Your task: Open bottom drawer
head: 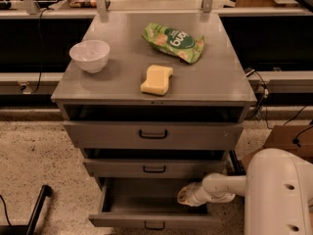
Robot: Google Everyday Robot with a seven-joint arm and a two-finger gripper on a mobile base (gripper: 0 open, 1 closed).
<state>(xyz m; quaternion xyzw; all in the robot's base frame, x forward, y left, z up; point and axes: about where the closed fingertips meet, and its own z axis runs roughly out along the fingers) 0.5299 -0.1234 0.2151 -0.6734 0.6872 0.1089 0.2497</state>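
The bottom drawer [117, 220] of the grey metal cabinet stands pulled out, and its dark inside shows empty. A small black loop handle [154, 225] sits on its low front at the lower edge of the view. My white arm comes in from the lower right. My gripper [186, 195] reaches into the drawer's right side, just above its floor. Above it are the middle drawer [154, 168] and the top drawer [152, 134], both partly pulled out.
On the cabinet top lie a white bowl [90, 56], a yellow sponge [157, 79] and a green snack bag [173, 42]. A black post [36, 211] leans at the lower left on the speckled floor. A cardboard box [288, 140] and cables sit to the right.
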